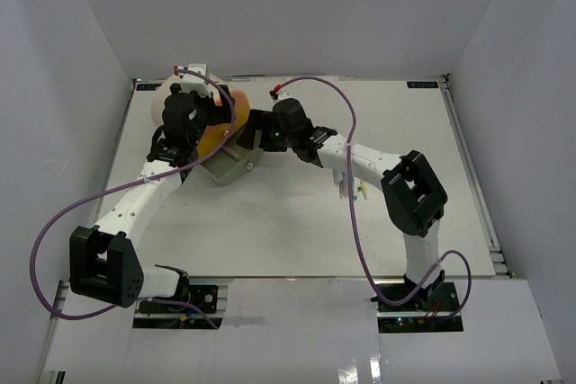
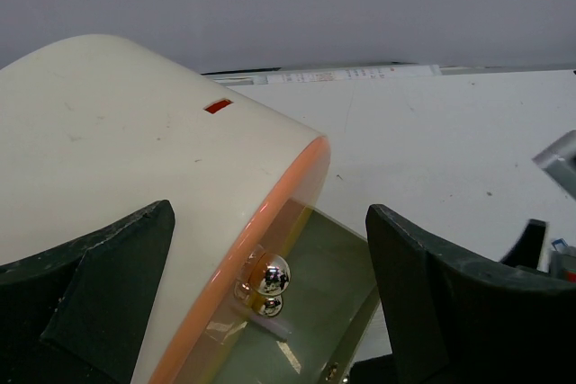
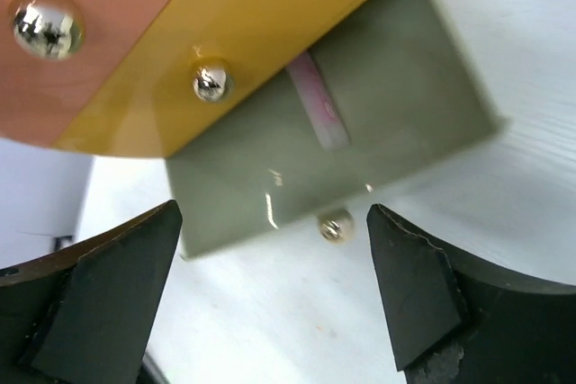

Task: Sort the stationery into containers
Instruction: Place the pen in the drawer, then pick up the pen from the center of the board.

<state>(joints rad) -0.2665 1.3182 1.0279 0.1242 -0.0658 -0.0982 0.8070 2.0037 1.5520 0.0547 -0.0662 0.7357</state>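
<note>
The cream cylindrical organizer (image 1: 219, 130) lies at the back left, its orange face toward the table's middle. Its grey-green drawer (image 1: 231, 169) is pulled out. In the right wrist view a pink pen (image 3: 319, 105) lies in that drawer (image 3: 396, 123), under the yellow band (image 3: 270, 15) and pink band (image 3: 99, 51). My right gripper (image 3: 270, 299) is open and empty, just above and behind the drawer's brass knob (image 3: 335, 225). My left gripper (image 2: 270, 312) is open and straddles the organizer's front rim (image 2: 108, 150) near a brass knob (image 2: 271, 273). More stationery (image 1: 346, 188) lies under the right forearm.
White walls close in the table (image 1: 297, 231) on the left, back and right. Purple cables loop from both arms over the table. The two wrists sit close together at the organizer, right gripper (image 1: 252, 137) beside left gripper (image 1: 207, 132).
</note>
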